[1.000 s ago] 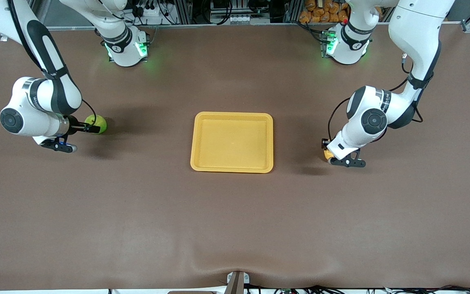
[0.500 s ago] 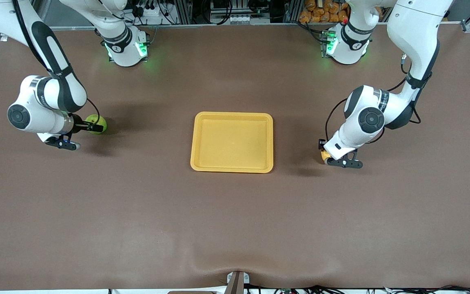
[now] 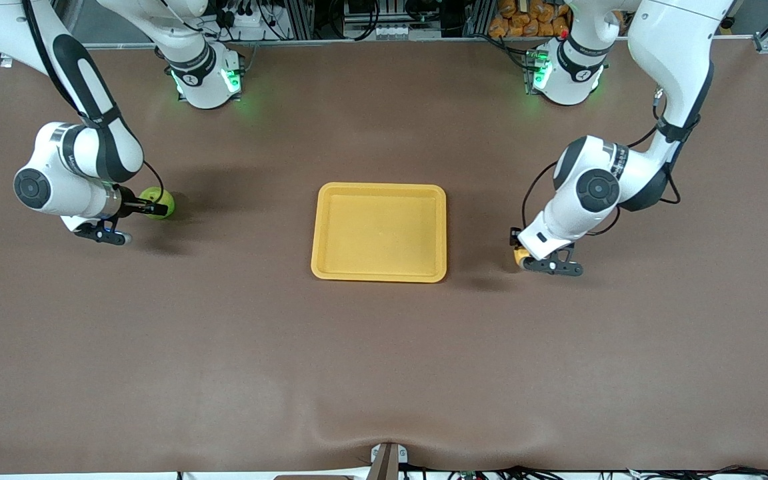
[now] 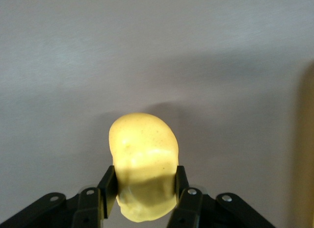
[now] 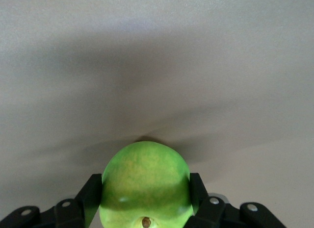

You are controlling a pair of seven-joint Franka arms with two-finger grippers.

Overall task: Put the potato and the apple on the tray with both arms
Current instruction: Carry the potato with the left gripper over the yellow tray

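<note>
Front view: tray mid-table
My left gripper: clamped on potato
My right gripper: clamped on apple

This is a robotics lab, set up as a test bench rather than any home or kitchen. Two white jointed arms, the right arm and the left arm, stand on bases with green lights bolted along one edge of a wide tabletop covered in plain brown matting. Past that edge run aluminium frame rails, bundled cables and power hardware. More cables trail along the tabletop's near edge, beside a small mounted bracket.
</note>
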